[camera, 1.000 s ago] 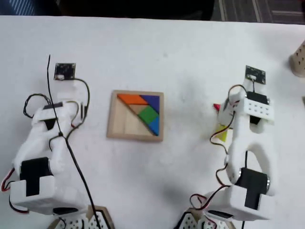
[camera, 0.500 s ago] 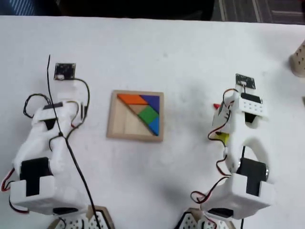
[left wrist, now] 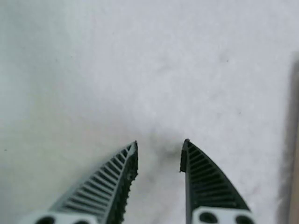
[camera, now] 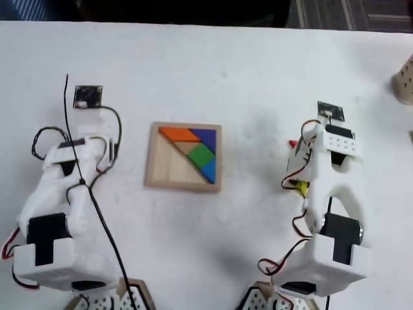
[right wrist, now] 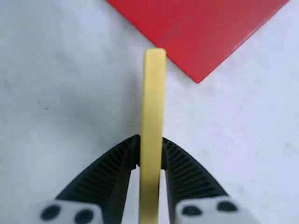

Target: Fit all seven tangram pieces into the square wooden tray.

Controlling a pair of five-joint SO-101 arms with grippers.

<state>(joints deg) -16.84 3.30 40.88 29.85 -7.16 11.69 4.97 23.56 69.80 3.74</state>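
Observation:
The square wooden tray (camera: 162, 173) lies mid-table holding orange (camera: 179, 134), dark blue (camera: 206, 136), green (camera: 201, 155) and blue (camera: 208, 170) pieces along its right side; its lower left is bare wood. My right gripper (right wrist: 150, 145) is shut on a yellow piece (right wrist: 153, 116) held on edge, just short of a red piece (right wrist: 196, 28) flat on the table. From above, the yellow piece (camera: 299, 185) and red piece (camera: 293, 144) peek out beside the right arm (camera: 326, 155). My left gripper (left wrist: 159, 151) is open over bare table, left of the tray.
A small circuit board (camera: 88, 96) and black cables are on the left arm (camera: 64, 187). A pegged wooden object (camera: 404, 81) stands at the right table edge. The white table (camera: 258, 77) beyond the tray is open space.
The right arm has drawn back toward its base and shifted slightly left with the yellow piece, mostly over the first half second. The left arm has not moved.

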